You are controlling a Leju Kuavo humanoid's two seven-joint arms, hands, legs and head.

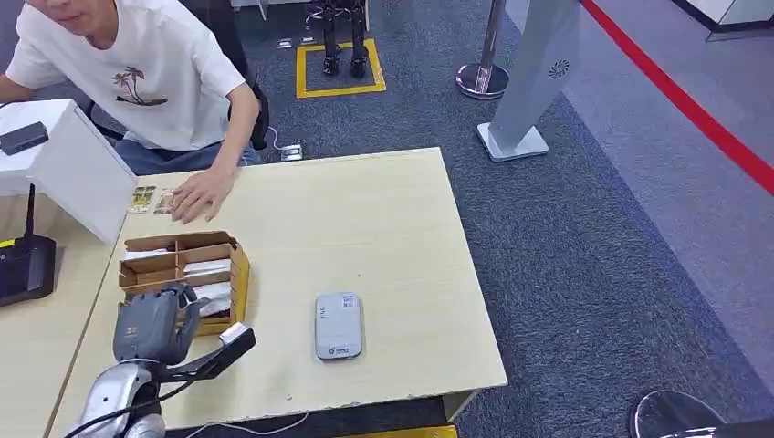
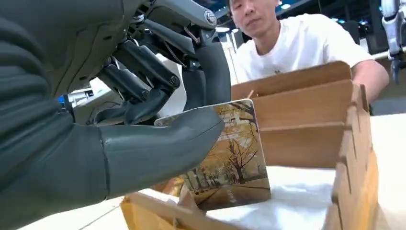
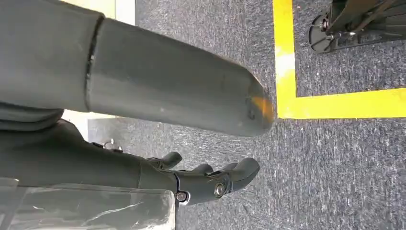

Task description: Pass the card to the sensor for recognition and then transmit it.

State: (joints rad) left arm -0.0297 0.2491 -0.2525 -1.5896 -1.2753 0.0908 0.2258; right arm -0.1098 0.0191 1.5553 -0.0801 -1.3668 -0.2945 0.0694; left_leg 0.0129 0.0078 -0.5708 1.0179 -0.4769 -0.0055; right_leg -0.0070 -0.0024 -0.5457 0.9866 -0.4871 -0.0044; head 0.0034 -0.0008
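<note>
Grey carpet with yellow floor lines surrounds a pale wooden table (image 1: 365, 228). Near its left front stands a wooden organizer box (image 1: 239, 274) with several compartments lined in white; what else the slots hold is hard to make out from the head view. The left hand (image 1: 153, 324) sits at the box's near compartment and hides it from above. The left wrist view shows the thumb and dark fingers (image 2: 143, 91) pinching a card (image 2: 234, 158) printed with autumn trees, its lower edge inside the box. A grey sensor (image 1: 338, 325) lies flat on the table, well apart from the box. A person (image 1: 137, 73) rests a hand beside two more cards (image 1: 151, 201). The right hand (image 3: 210, 184) hangs over the carpet, fingers loosely curled, holding nothing.
</note>
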